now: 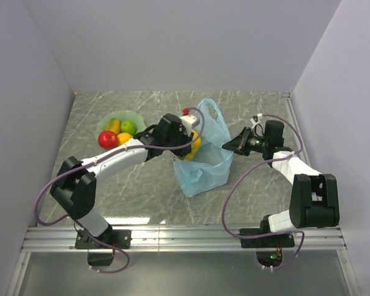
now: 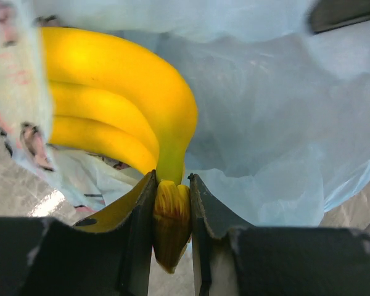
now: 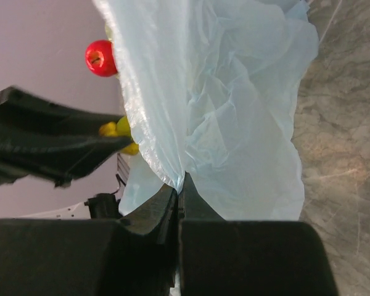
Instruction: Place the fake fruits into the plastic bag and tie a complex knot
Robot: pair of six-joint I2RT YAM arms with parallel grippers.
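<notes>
Banana bunch, pinched by its stem in the left gripper, hangs at the mouth of the plastic bag, whose rim the right gripper clamps to hold it open.

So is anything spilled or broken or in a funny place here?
Nothing stands out. The left gripper holds the banana bunch by its stem at the mouth of the plastic bag. The right gripper pinches the bag's edge, and the other fruits sit in the green dish. I see nothing spilled or broken.
</notes>
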